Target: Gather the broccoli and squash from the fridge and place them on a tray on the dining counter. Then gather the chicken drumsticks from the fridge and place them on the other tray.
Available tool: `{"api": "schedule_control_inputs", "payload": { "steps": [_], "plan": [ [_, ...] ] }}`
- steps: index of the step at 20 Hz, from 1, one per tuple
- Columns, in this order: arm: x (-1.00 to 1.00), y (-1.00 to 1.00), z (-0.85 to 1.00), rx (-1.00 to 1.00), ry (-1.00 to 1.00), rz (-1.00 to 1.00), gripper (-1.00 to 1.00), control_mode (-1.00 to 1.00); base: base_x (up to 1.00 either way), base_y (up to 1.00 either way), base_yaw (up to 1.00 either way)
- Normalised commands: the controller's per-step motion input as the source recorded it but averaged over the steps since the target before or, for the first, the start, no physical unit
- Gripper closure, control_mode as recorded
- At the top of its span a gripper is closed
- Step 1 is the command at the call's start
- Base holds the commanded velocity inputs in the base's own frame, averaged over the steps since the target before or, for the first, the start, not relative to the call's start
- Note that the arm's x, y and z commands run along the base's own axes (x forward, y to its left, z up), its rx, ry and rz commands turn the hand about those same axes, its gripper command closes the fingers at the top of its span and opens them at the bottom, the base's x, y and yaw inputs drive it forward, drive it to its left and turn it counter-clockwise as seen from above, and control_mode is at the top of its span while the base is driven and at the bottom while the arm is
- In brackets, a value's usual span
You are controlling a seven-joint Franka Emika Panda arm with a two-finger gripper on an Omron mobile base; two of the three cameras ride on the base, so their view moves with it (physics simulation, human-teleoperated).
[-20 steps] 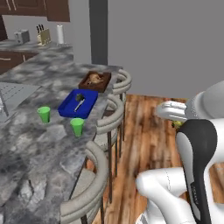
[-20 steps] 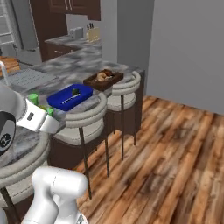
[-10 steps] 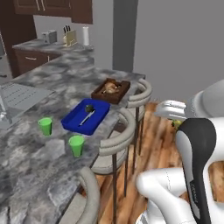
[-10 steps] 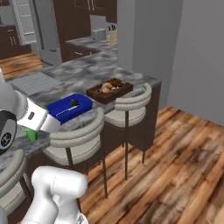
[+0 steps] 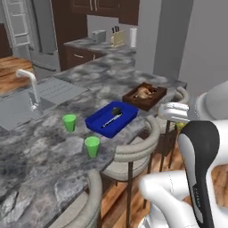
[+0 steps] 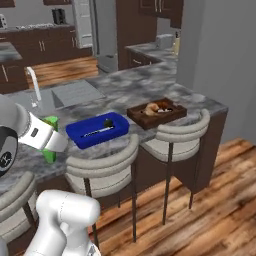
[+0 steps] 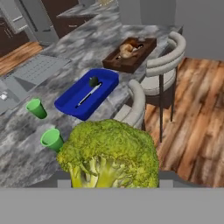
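My gripper point(image 5: 179, 126) is shut on the broccoli point(image 7: 109, 155), a big lumpy green-yellow head that hides the fingertips in the hand view. It hangs over the stools, short of the dining counter point(image 5: 49, 156). On the counter sits the blue tray point(image 5: 111, 119) point(image 6: 97, 130) point(image 7: 85, 94) with a small dark item and a pale streak in it; I cannot tell whether it is the squash. Just beyond stands the brown wooden other tray point(image 5: 156, 99) point(image 6: 170, 116) point(image 7: 114, 61), holding tan chicken drumsticks point(image 5: 143, 92) point(image 6: 152, 107) point(image 7: 127, 49). The grey fridge point(image 6: 105, 35) stands far back.
Two green cups point(image 5: 69, 122) point(image 5: 92, 146) stand on the counter near the blue tray. A sink point(image 5: 26, 107) with a curved faucet point(image 5: 29, 87) lies to the left. Curved-back stools point(image 5: 133, 151) point(image 6: 102, 167) point(image 6: 180, 135) line the counter's edge over the wooden floor.
The whole picture has shifted as the base moved: counter and trays now sit nearer and more central. The broccoli stays in the gripper.
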Motion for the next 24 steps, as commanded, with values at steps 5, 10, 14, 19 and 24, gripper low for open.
{"api": "schedule_control_inputs", "payload": {
  "steps": [5, 10, 14, 19, 24],
  "plan": [
    [0.0, 0.0, 0.0, 0.0, 0.0, 0.0, 1.0, 1.0, 0.41, -0.25, 0.46],
    [0.0, 0.0, 0.0, 0.0, 0.0, 0.0, 1.0, 1.0, 0.39, -0.34, 0.43],
    [0.0, 0.0, 0.0, 0.0, 0.0, 0.0, 1.0, 1.0, 0.4, -0.42, 0.4],
    [0.0, 0.0, 0.0, 0.0, 0.0, 0.0, 1.0, 1.0, 0.43, -0.53, 0.35],
    [0.0, 0.0, 0.0, 0.0, 0.0, 0.0, 1.0, 1.0, 0.58, -0.48, 0.35]
  ]
}}
